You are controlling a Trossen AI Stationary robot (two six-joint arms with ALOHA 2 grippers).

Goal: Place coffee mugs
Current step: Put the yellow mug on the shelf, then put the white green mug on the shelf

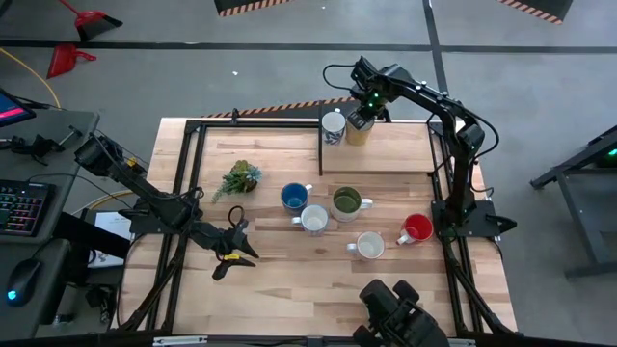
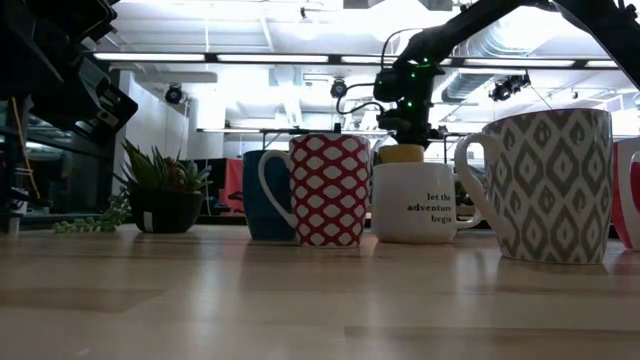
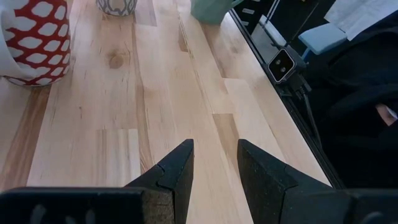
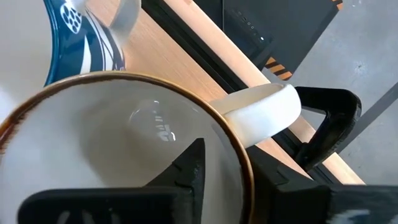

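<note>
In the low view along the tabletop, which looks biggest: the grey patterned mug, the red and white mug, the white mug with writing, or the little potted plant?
As they look from that camera:
1. Grey patterned mug, though it seems nearest the camera, which may inflate it.
2. Red and white mug.
3. White mug with writing.
4. Potted plant, about as wide as the white mug, so this last pair is unsure.

The right arm reaches across to the tabletop's far edge, its wrist bent down, and the right gripper [image 1: 361, 118] hangs there with one finger [image 4: 186, 171] inside a mug's rim and the other outside. The left arm waits near the near-left corner, its left gripper [image 1: 234, 253] parted, holding nothing.
</note>
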